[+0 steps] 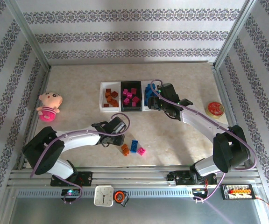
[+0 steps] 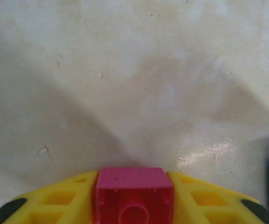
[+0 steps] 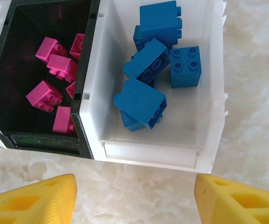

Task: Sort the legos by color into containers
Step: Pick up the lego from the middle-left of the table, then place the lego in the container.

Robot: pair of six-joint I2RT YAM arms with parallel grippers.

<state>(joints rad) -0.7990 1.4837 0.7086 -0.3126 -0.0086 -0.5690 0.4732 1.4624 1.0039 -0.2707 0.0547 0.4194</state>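
Note:
A pink lego [image 2: 134, 179] sits tight between the yellow fingers of my left gripper [image 2: 134, 191], hollow underside towards the camera, low over the bare table. From above, the left gripper [image 1: 117, 138] is just left of three loose legos: orange [image 1: 125, 149], blue [image 1: 134, 145] and pink [image 1: 141, 150]. The containers stand in a row: a white tray [image 1: 102, 97] with orange-brown legos, a black tray [image 3: 41, 142] with pink legos [image 3: 55, 65], and a white tray [image 3: 148, 153] with blue legos [image 3: 146, 86]. My right gripper [image 3: 134, 196] hangs open and empty at that tray's near edge.
A pink plush doll [image 1: 49, 106] lies at the far left and a round red tin [image 1: 215, 109] at the right. A small clock [image 1: 103, 195] and a tape measure [image 1: 121, 196] sit on the front rail. Metal frame posts border the table.

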